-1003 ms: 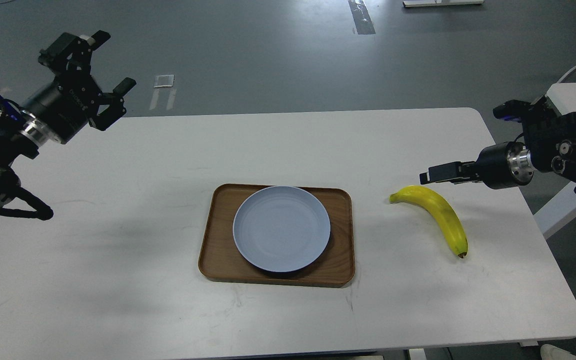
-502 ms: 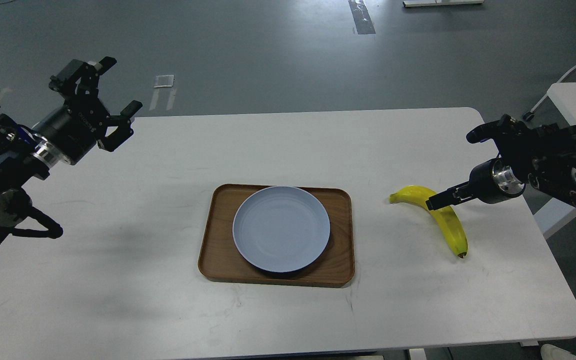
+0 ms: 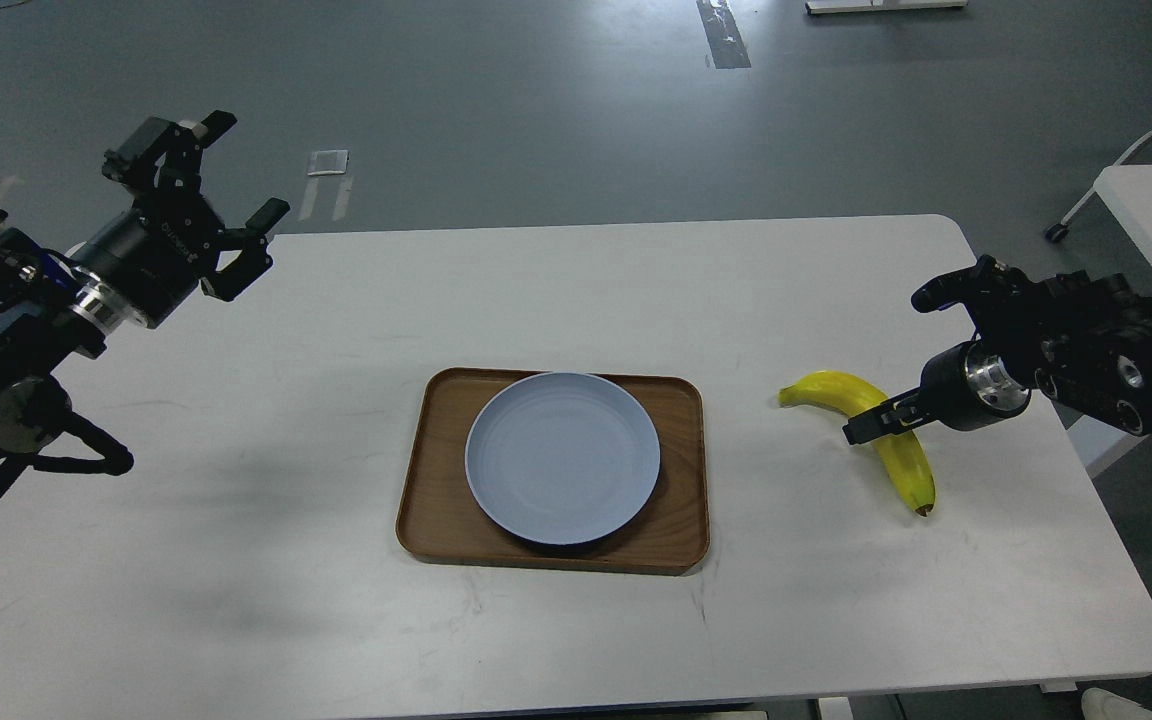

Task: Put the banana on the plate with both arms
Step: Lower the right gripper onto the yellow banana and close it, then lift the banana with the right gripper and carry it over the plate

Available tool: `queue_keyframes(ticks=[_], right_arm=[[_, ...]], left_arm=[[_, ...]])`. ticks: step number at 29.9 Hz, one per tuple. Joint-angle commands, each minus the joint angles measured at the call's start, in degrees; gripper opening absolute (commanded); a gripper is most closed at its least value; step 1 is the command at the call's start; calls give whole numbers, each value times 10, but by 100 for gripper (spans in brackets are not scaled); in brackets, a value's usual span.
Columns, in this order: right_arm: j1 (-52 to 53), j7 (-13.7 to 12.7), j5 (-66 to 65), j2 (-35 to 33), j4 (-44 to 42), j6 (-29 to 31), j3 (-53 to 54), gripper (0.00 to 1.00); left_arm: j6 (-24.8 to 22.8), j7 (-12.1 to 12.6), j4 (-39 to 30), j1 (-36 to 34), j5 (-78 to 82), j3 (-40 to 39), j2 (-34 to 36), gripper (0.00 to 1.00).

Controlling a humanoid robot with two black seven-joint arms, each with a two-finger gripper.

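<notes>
While the banana lies on the bare table, the scene reads as follows.

Banana: curved and bright yellow, flat on the white table to the right of the tray, dark tip toward the near edge; well apart from the plate.

Plate: round, pale blue-grey, resting on the brown wooden tray at the table's centre; nothing lies on it.

Right gripper: low over the middle of the banana, overlapping it in the view; seen dark and nearly end-on, so whether its fingers are spread or closed cannot be told, nor whether they touch the fruit.

Left gripper: raised above the far left corner of the table, prongs spread wide, holding nothing.

Floor: grey, beyond the table.
</notes>
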Motion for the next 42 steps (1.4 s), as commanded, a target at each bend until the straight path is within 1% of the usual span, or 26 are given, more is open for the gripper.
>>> queue_keyframes(ticks=[1,3,4,7,10,12,13,15,16,18,20,24,39,42], right_arm=[[2,0,1,-1,2,0,-1,20],[11,0,1,-2,5,0,-1,16],[19,0,1,-5,11,0,-1,15],[45,0,3,-6,26,0,0,15],[96,0,6,-2,55,0,4,15],[127,0,10,19,61,5,4,15],[127,0,10,20,61,5,4,15],[136,0,13,72,54,7,2,15],[136,0,16,84,53,7,2,15],[137,0,51,141,32,13,-2,15],[137,0,67,169,24,18,-7,15],[137,0,116,248,7,33,-26,16],[119,0,200,252,-30,35,-43,18],[117,0,247,252,-29,35,-43,18]], left_arm=[[0,0,0,0,0,0,0,99],[0,0,0,0,0,0,0,99],[0,0,0,0,0,0,0,99],[0,0,2,0,0,-2,0,99],[0,0,2,0,0,-6,0,99],[0,0,2,0,0,-6,0,99],[0,0,2,0,0,-6,0,99],[0,0,2,0,0,-6,0,99],[0,0,2,0,1,-6,0,99],[0,0,2,-1,1,-7,-1,99],[0,0,2,-1,1,-7,-2,99],[0,0,2,-2,1,-7,-2,99],[0,0,1,-3,1,-7,2,99],[0,0,0,-3,1,-7,2,99]])
